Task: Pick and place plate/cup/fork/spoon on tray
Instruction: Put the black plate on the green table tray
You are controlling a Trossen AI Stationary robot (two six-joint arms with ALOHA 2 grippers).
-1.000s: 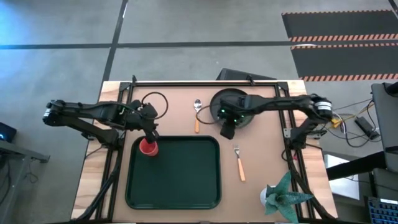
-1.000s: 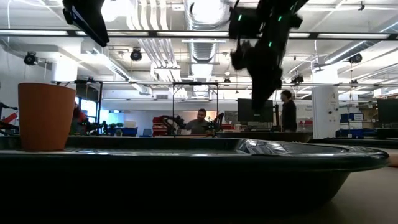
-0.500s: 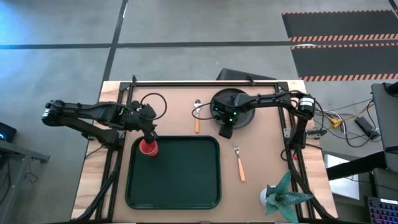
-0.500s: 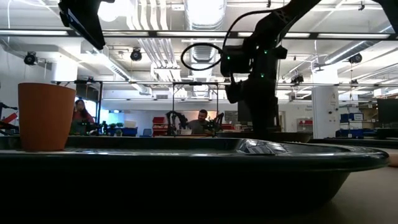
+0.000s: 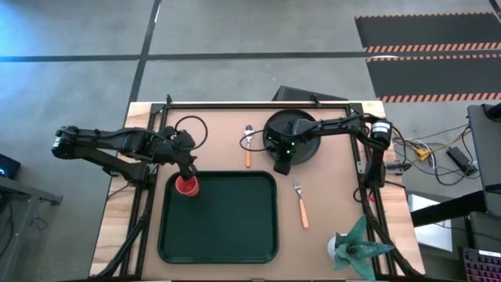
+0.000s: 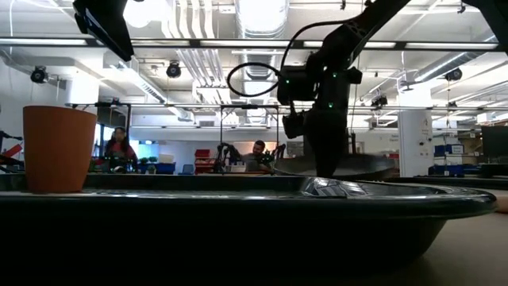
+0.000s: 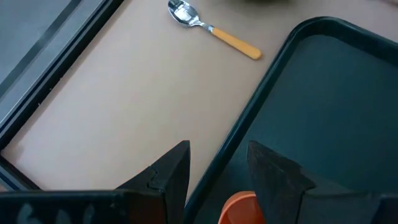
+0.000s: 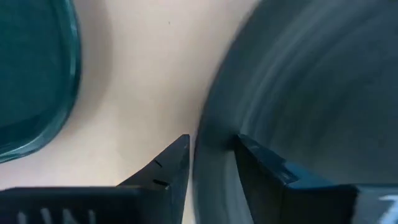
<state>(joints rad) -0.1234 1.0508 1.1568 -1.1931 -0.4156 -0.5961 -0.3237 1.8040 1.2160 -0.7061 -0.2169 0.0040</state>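
Right hand straddles the plate rim on the tabletop behind the tray, fingers narrowing on it; thin edge grip may slip or tilt; left hand wide above the trayed cup.

Red cup upright in green tray corner; dark plate beyond.

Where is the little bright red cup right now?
In the high view, the little bright red cup stands in the dark green rectangular tray's far-left corner, under the left gripper.
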